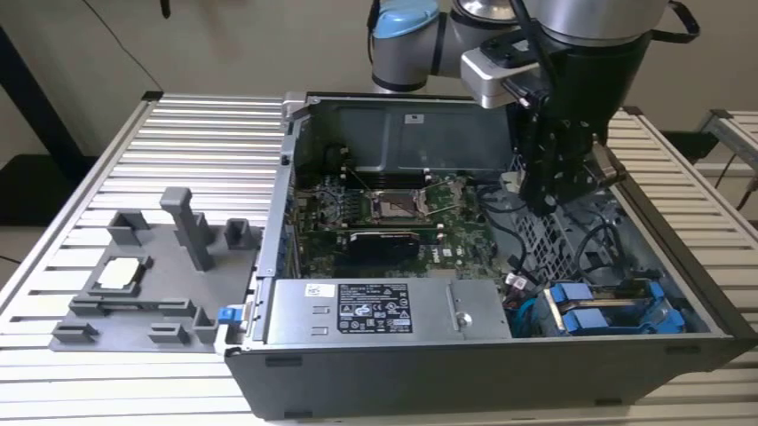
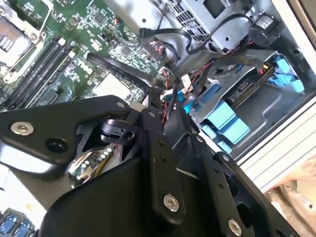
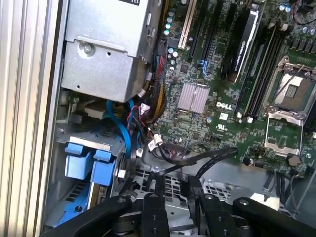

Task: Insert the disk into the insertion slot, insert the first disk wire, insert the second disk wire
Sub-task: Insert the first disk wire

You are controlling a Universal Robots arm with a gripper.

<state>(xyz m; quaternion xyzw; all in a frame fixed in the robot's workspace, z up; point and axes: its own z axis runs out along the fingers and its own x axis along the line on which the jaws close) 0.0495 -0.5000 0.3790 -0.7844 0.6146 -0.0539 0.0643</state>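
The computer case lies open on a ribbed aluminium counter, with slats showing on either side of it. Inside the case, the black pincer hangs low over the perforated grey panel. It stands between the green motherboard and the case wall at the exterior view's right, and loose black and red leads crowd close around it.

In both wrist views one black flat cable runs across the board right up to the pincer's tip. Whether the pincer is clamped on the cable or merely beside it cannot be told.

The disk sits in the insertion slot, a folded sheet-metal bay in the case corner at the exterior view's lower right. The two bright blue plastic tabs there belong to one drive carrier.

Next to that bay is one boxy grey power supply with a printed label. The board carries one square, metal-framed processor socket.

On the counter at the exterior view's left stands one matt grey fixture with several upright posts, well apart from the pincer.
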